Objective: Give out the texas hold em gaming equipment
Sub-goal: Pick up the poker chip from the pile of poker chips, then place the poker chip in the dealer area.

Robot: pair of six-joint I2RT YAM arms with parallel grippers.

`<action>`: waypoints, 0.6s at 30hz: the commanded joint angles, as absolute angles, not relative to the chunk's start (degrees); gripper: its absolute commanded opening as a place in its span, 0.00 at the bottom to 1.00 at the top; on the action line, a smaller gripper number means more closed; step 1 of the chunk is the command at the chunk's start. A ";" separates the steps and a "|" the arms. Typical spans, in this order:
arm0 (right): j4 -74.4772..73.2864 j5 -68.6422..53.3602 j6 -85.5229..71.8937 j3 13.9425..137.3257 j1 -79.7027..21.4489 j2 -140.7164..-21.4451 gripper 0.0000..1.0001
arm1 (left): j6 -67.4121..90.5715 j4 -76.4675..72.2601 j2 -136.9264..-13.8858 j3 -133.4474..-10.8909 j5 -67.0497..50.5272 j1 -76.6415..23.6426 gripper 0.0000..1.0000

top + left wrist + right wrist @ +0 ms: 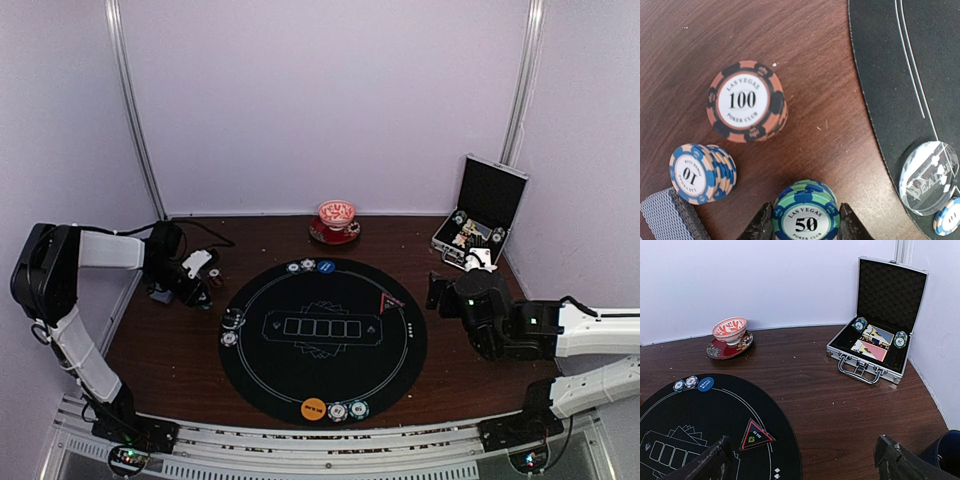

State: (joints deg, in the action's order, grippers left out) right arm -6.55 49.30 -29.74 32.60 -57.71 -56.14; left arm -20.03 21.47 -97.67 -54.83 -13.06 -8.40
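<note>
In the left wrist view my left gripper (807, 225) is shut on a green 50 chip (807, 216) that sits on top of a small green stack on the wooden table. One finger presses each side of the chip. An orange 100 chip stack (746, 101), a leaning blue 10 stack (700, 172) and a grey-backed card deck (662, 217) lie nearby. A clear dealer disc (929, 177) and a blue-white chip (946, 217) lie on the mat edge. My right gripper (802, 465) is open and empty above the mat's right edge. In the top view my left gripper (200, 290) is left of the mat.
The round black mat (322, 370) holds chips and a blue disc (326, 266) at its far edge. An orange disc (314, 408) with two chips lies at its near edge. A red triangle marker (756, 436) lies on its right side. The open case (860, 371) is at the back right. A bowl (730, 330) on a saucer stands at the back.
</note>
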 commanded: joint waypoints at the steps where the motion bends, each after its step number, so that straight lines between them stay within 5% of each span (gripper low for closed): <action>1: -5.98 49.51 -28.94 32.96 -57.37 -55.68 1.00 | -20.62 20.55 -93.51 -53.74 -14.33 -8.06 0.23; 18: -5.98 49.59 -28.92 32.98 -57.34 -55.76 1.00 | -30.90 27.91 -79.29 -46.58 -21.53 -15.43 0.23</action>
